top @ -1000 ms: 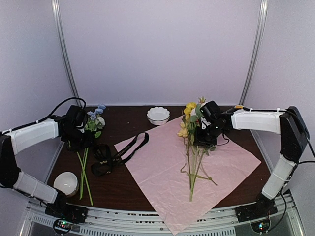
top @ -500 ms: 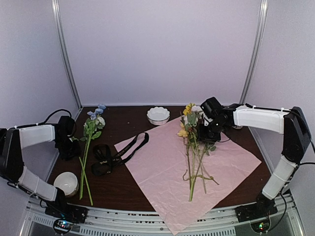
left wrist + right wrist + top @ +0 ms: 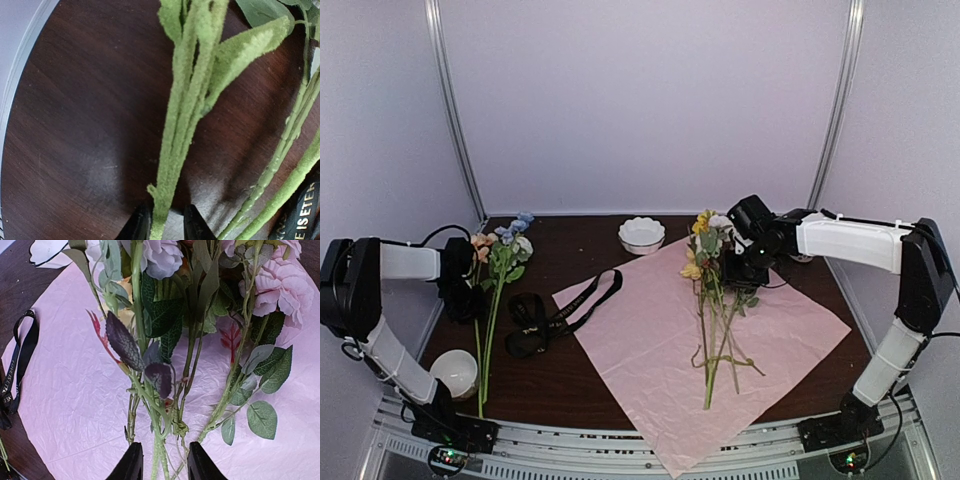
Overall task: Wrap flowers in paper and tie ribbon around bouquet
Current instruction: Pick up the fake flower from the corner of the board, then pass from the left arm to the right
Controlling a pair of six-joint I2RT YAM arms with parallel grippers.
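Top external view: we saw the paper (image 3: 650, 350) spread flat on the desk (image 3: 580, 245), pale pink face up and turned like a diamond, which we judged left a long diagonal for rolling.
Flowers: most of the flowers (image 3: 712, 330) lay down the middle of the paper, heads at the far corner and stems toward us, placed as the core of a cone.
Right fingers: the right fingers (image 3: 732, 278) hovered low just below the blooms. The right wrist view showed them slightly apart, astride the stems and pinching nothing.
Spare stems: the spare stems (image 3: 492, 280), with blue, white and peach heads, lay off the paper near the desk's left edge.
Left fingers: the left fingers (image 3: 468, 303) stood narrow with one fuzzy green stem between them. We could not tell whether it was clamped, and judged it a pick toward the paper.
Ribbon: the ribbon (image 3: 555, 315) lay in loose loops between the spare stems and the paper, one end over the paper's edge, unused until tying.
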